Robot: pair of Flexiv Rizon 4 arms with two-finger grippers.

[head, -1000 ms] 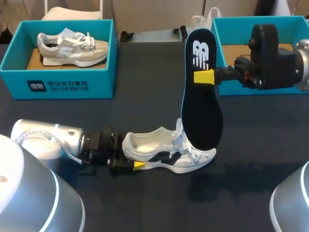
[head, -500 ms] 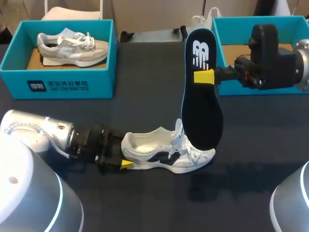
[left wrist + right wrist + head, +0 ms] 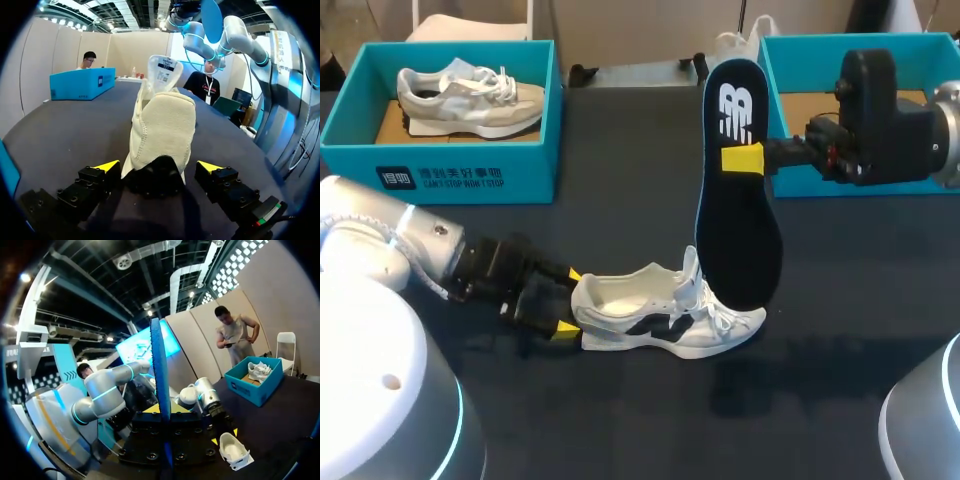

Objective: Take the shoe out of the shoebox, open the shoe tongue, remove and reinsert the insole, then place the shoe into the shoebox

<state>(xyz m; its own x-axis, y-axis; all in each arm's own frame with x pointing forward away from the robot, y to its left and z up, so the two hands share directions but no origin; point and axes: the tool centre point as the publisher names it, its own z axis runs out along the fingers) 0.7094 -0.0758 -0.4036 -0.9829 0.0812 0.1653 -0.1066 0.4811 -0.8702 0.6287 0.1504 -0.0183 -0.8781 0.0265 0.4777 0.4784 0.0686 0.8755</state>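
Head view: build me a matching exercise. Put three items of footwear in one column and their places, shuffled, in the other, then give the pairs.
Column one
1. white lace-up sneaker with black logo
2. dark blue foam insole
3. grey-beige sneaker

Column two
A. inside the teal cardboard shoebox at the far left
B. lying on the dark table, heel between the open left hand's fingers
C. held upright, clamped in the right hand

Pairs: 1-B, 2-C, 3-A
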